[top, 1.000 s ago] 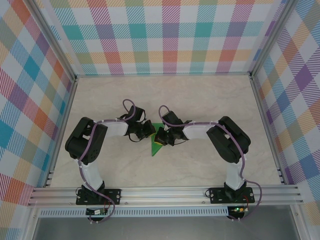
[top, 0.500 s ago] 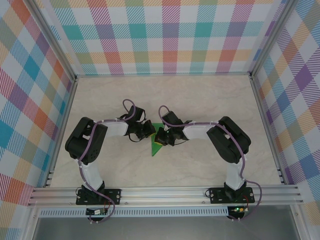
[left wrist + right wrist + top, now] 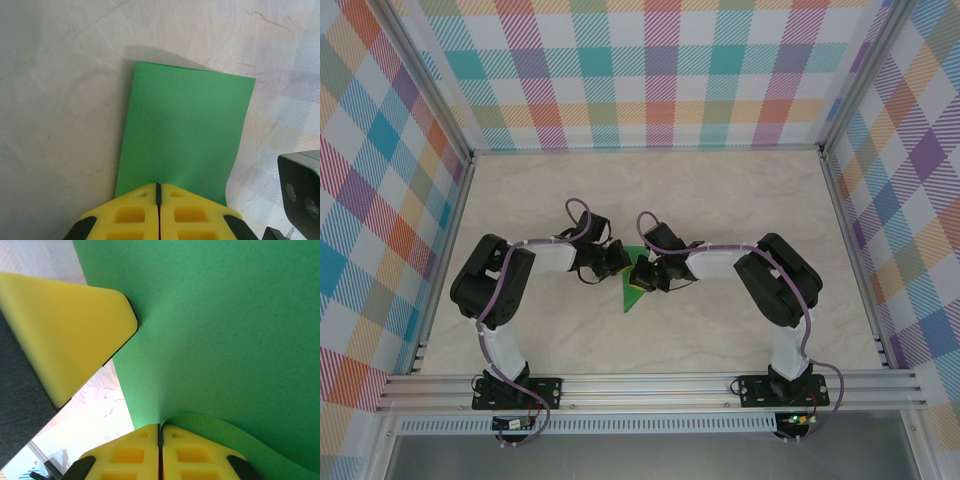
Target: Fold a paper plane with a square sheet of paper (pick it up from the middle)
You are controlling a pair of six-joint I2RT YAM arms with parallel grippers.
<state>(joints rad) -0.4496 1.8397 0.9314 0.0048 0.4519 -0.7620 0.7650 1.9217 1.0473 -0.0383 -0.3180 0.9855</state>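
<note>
At the middle of the table (image 3: 740,210), the paper (image 3: 631,293) sits between the two arms. It is already folded into a narrow green shape whose point aims toward the near edge and slightly left.

The left fingers (image 3: 127,220) are pressed together on the paper's left side. From their wrist camera the paper runs straight ahead of them, longer away from the tips than across. Its far edge is square and throws a thin shadow.

The right fingers (image 3: 125,460) are also together, nipping a small curled lip on the paper's right side, and the green face rises broad just beyond them. In that same view one yellow left finger meets the paper's face from the other side.

Both arms have hold of the paper, so neither is nearer. Their tips face each other across its width, and its long axis lies crosswise to the line between them. Any coming crease, I judge, would follow that long axis, so the two grips need to stay level across it or the paper will twist. I cannot tell whether the paper rests on the table or hangs just clear.
</note>
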